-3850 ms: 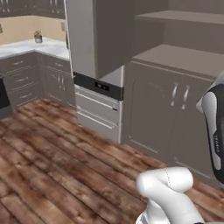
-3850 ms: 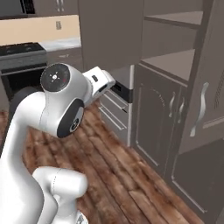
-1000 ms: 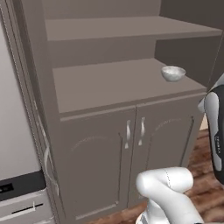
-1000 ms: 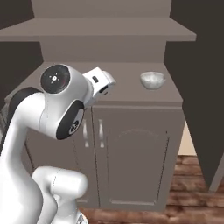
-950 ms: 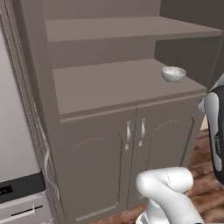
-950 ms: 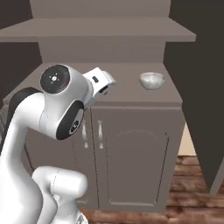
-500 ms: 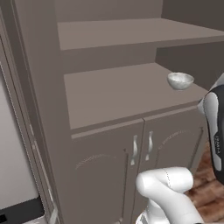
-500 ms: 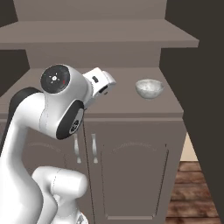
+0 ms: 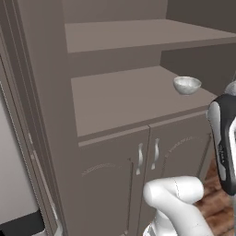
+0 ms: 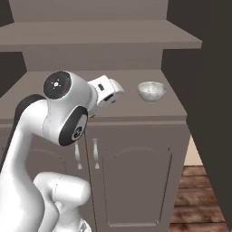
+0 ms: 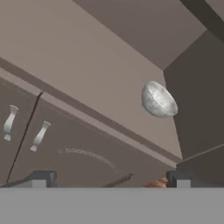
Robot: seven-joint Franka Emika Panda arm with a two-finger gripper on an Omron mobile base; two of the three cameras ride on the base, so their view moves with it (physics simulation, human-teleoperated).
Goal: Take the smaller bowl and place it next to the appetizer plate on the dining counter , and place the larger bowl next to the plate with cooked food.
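Smaller bowl (image 9: 187, 85): sits upright on the open shelf (image 9: 124, 99) of a grey-brown cabinet, toward the shelf's right end, near the dark side wall and not far from the front edge. In the right base view it is at (image 10: 151, 91), in the hand view at (image 11: 159, 100).
Claw (image 11: 109, 178): both finger tips stand far apart, wide open, nothing between them; well short of the bowl, out in front of the cabinet doors (image 10: 131, 181).
Stage, as I judge it: still the approach; no bowl has been picked up.
Risk, upper shelf: the board (image 10: 99, 31) above leaves a low gap, so a reach from too high could knock the wrist against it.
Risk, side wall: the bowl is close to the right wall; a finger coming in on that side may jam or scrape.
Risk, the grasp: a smooth round rim can slip, or a nudge could push the bowl deeper or off the front edge.
Risk, wrong place: the dining table and the plates are nowhere here.
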